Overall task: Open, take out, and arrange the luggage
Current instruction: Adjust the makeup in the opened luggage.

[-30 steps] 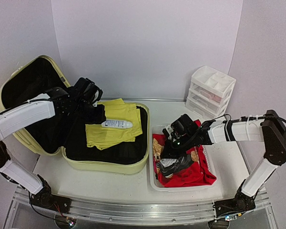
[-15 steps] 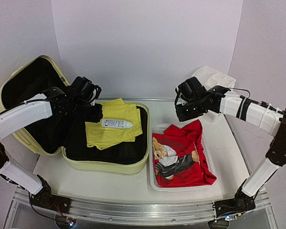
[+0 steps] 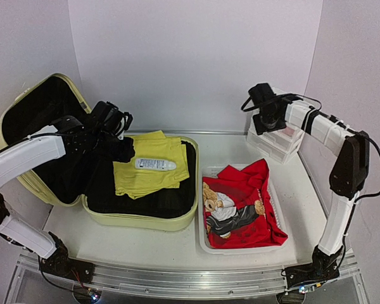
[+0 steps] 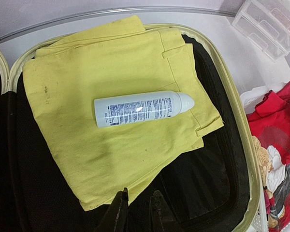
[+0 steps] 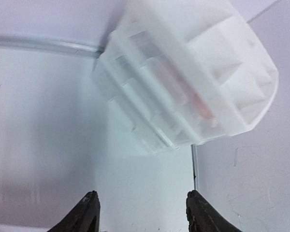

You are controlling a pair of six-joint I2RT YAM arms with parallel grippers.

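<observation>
From above, the luggage [image 3: 139,220] lies open on the left of the desk [image 3: 177,247], the left hand [image 3: 123,151] over it. The left wrist view shows its fingers [image 4: 120,215] nearly meeting; whether they grip anything cannot be told. In the right wrist view, the right hand [image 5: 142,212] gapes wide and empty near the drawer organizer [image 5: 183,92].

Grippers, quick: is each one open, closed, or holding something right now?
Left gripper: nearly shut, slim gap, nothing visibly held.
Right gripper: open, empty, by the drawer organizer.

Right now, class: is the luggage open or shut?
Open: the luggage has its lid back, yellow garment and spray can lying inside.
</observation>
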